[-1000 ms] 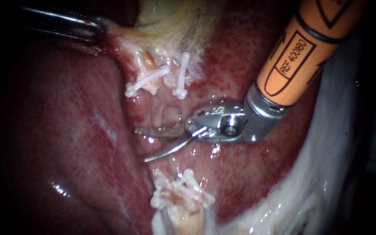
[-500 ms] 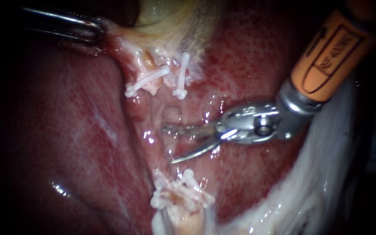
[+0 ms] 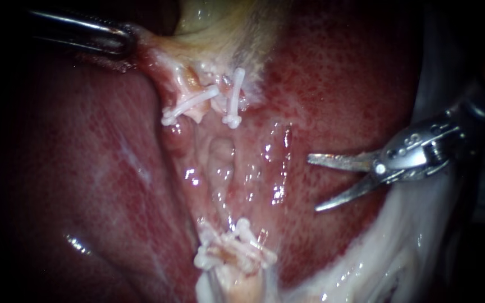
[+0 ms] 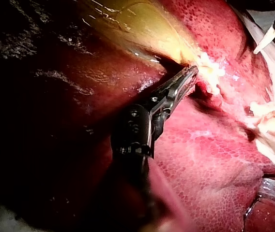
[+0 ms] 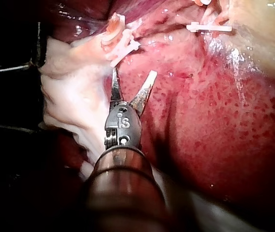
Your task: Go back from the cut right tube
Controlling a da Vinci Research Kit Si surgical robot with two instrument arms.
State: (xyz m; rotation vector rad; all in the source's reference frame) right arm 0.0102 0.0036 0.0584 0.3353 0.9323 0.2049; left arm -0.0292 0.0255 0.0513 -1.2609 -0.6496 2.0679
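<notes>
My right instrument hangs at the right over the liver, its two blades open and holding nothing. It is well clear of the clipped tubes. Two white clips sit on the upper stumps under the gallbladder. A cluster of clips marks the lower stumps, and no tube spans the wet gap between. My left instrument is shut on tissue at the gallbladder's edge, holding it up. The right wrist view shows the open blades just short of the lower clips. The left wrist view shows the grip.
Pale white tissue runs along the right side, under and behind my right instrument's shaft. Wet red liver surface surrounds the clipped area on both sides.
My right instrument has drawn back to the right, away from the gap between the clips, with its blades still open. My left instrument and the clips have not moved.
</notes>
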